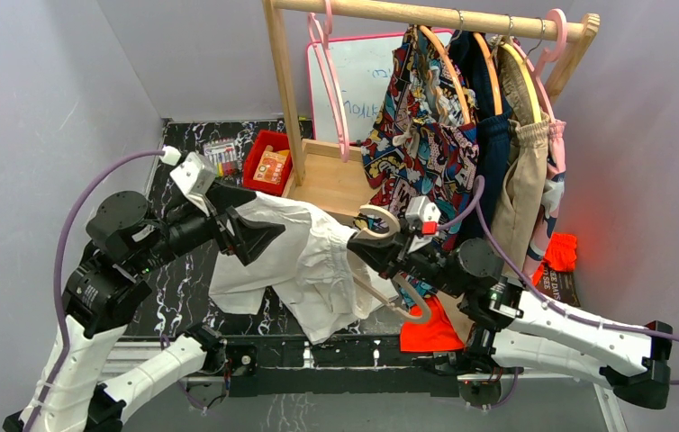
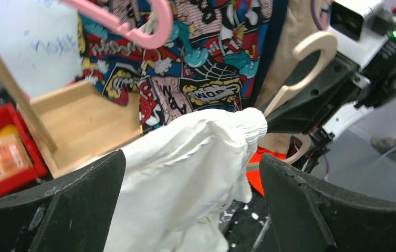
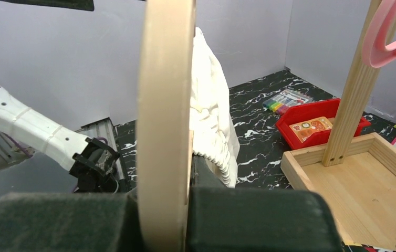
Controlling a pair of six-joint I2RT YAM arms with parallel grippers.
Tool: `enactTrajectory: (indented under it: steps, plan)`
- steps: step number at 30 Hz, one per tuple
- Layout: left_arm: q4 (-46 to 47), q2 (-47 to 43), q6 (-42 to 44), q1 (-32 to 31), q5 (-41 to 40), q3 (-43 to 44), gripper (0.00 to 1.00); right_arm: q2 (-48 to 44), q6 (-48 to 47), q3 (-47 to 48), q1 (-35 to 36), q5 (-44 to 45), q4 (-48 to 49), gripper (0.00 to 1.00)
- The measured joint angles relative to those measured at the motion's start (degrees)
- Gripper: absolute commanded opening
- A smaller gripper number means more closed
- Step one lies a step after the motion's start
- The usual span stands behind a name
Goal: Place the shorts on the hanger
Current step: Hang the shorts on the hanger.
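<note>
The shorts [image 1: 313, 261]: one pair, white, held off the table between the two arms, with the gathered waist end toward the right arm and the legs sagging low. One cream hanger [image 3: 164, 105] is clamped in the right gripper [image 1: 376, 245], whose pads press on both faces of the frame. The shorts' waist end lies against that hanger. The left gripper [image 1: 262, 236] has its jaws standing wide apart with the white cloth between them; whether the cloth is pinched anywhere cannot be told.

Other items:
- One wooden rack, rail [image 1: 390, 13] above, tray base [image 1: 336, 180] below.
- Two pink hangers on the rail, one left [image 1: 329, 81], one right [image 1: 554, 31].
- Four hung garments: a comic-print garment [image 1: 421, 144], a dark garment, a tan garment and a pink-waisted patterned garment.
- One red bin [image 1: 268, 166] and one marker pack [image 1: 221, 157] beside it.
- One whiteboard [image 1: 363, 76] behind the rack.
- One orange cloth [image 1: 430, 335] near the right arm's base.

The table [image 1: 183, 274] is black with white marbling. Plain grey walls [image 1: 39, 99] enclose it on three sides.

By view:
- The top camera alone shows both arms, the full spread of the shorts and the orange cloth.
- The left wrist camera shows the ruffled waistband meeting the hanger just below its hook.
- The right wrist camera sees the hanger edge-on, the cloth hanging behind it and the tray base's wood grain.
</note>
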Motion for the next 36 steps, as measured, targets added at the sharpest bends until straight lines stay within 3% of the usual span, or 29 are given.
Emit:
enactTrajectory:
  steps: [7, 16, 24, 36]
  plan:
    - [5.14, 1.68, 11.34, -1.01, 12.85, 0.09, 0.98, -4.61, 0.0, 0.07, 0.0, -4.26, -5.92, 0.0]
    - [9.73, 9.68, 14.27, -3.65, 27.54, 0.42, 0.98, -9.01, 0.0, 0.07, 0.0, -9.75, -14.03, 0.0]
    - [9.97, 11.3, 11.58, -4.87, 32.98, -6.47, 0.96, -12.74, 0.02, 0.04, 0.0, -12.52, -16.59, 0.0]
    - [9.51, 14.32, 9.7, -9.84, 33.92, -6.67, 0.9, -11.63, -0.07, 0.04, 0.0, -13.29, -16.96, 0.0]
